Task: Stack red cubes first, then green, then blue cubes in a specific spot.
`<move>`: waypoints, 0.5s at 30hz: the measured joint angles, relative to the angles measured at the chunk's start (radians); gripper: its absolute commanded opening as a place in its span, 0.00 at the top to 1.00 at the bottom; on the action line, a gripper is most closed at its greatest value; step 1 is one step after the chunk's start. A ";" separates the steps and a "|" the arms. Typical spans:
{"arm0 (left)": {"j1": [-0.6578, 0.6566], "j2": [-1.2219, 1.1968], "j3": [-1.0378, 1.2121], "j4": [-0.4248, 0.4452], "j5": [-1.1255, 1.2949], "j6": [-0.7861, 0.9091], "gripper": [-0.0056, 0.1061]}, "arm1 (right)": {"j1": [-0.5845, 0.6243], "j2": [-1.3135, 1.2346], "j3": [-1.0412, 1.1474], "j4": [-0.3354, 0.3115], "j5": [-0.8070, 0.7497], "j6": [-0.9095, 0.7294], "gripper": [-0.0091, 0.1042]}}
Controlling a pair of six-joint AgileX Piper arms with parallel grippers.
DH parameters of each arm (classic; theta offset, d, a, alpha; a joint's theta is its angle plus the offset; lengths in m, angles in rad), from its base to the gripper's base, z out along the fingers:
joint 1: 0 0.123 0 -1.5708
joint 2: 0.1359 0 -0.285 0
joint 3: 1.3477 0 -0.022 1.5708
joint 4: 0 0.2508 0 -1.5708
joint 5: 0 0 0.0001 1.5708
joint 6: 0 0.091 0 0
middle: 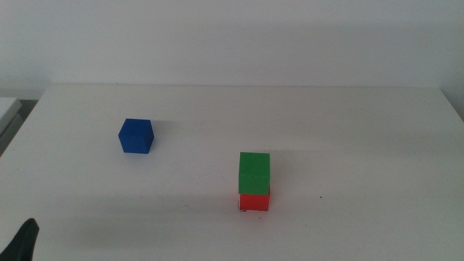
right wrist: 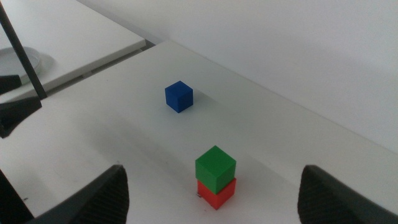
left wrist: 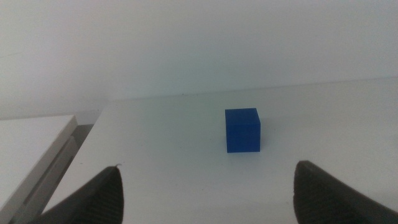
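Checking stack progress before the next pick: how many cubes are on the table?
3. Green cube sits on red cube; blue cube stands apart, alone, facing the open left end effector. None seem hidden.

Red cube [middle: 254,201], green cube [middle: 254,173] and blue cube [middle: 136,136]: matt, plain, smooth faces. Tabletop [middle: 348,130]: smooth white, low sheen.
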 measured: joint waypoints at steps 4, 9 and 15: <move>0.000 0.000 0.000 0.027 0.000 0.000 0.11 | 0.000 0.000 0.000 0.000 0.000 0.019 0.19; 0.000 0.044 -0.026 0.056 0.025 0.000 0.11 | 0.000 0.000 0.000 0.000 0.000 0.023 0.19; 0.000 0.388 -0.303 0.013 0.124 -0.010 0.11 | 0.000 0.000 0.000 0.000 0.000 0.023 0.19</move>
